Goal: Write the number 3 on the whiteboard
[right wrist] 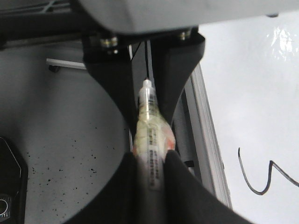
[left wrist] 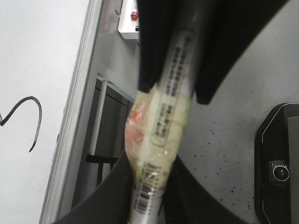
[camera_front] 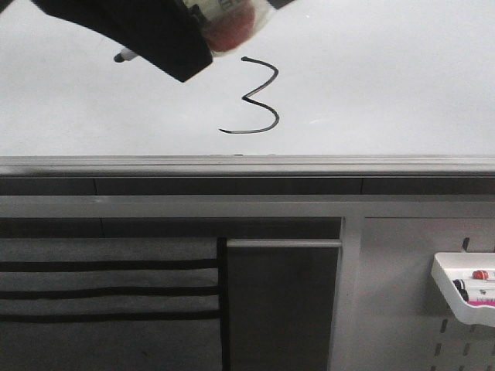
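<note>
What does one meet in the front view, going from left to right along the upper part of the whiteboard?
Marker tip → black gripper holding the marker → number 3 in black ink → bare whiteboard.

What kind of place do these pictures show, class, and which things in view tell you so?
Probably a lab or workshop bench for robot trials: a large glossy white whiteboard standing upright with a black marker-drawn number 3, a grey perforated panel carrying a small white tray, and a speckled grey floor.
</note>
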Controlling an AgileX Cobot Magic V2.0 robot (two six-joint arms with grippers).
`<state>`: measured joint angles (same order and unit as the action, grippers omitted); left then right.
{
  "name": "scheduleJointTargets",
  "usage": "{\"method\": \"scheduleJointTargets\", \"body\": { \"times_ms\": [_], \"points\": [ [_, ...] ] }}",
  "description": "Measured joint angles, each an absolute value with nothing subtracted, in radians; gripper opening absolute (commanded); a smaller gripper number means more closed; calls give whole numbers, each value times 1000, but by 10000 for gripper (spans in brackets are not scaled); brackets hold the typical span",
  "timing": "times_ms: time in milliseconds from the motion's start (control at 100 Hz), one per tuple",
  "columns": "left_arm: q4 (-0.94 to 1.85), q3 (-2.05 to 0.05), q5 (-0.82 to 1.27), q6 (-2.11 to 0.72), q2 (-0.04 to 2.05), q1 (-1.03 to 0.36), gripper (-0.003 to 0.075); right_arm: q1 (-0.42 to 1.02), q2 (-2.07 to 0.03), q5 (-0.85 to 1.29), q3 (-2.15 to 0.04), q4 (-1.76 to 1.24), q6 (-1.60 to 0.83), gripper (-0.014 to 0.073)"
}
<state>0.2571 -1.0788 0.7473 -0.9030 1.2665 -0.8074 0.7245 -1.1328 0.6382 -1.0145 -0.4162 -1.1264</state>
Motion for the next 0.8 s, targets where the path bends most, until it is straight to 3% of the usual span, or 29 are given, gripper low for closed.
{"method": "scheduleJointTargets", "body": {
  "times_ms": [200,400,550,800],
  "points": [
    [267,-1079,761,-892,1267,-803,-18,720,-1133,616,-1015,-416,-1084,255],
    [275,-1079,761,-834,1267,-707,-18,633,-1087,612,-1015,-416,-996,258],
    [276,-1077,728,-726,1272,-554,-18,515,-1005,626,-1015,-415,-918,258],
    [401,-1033,527,-592,1371,-316,-18,425,-962,736,-1015,-415,-887,258]
  ]
}}
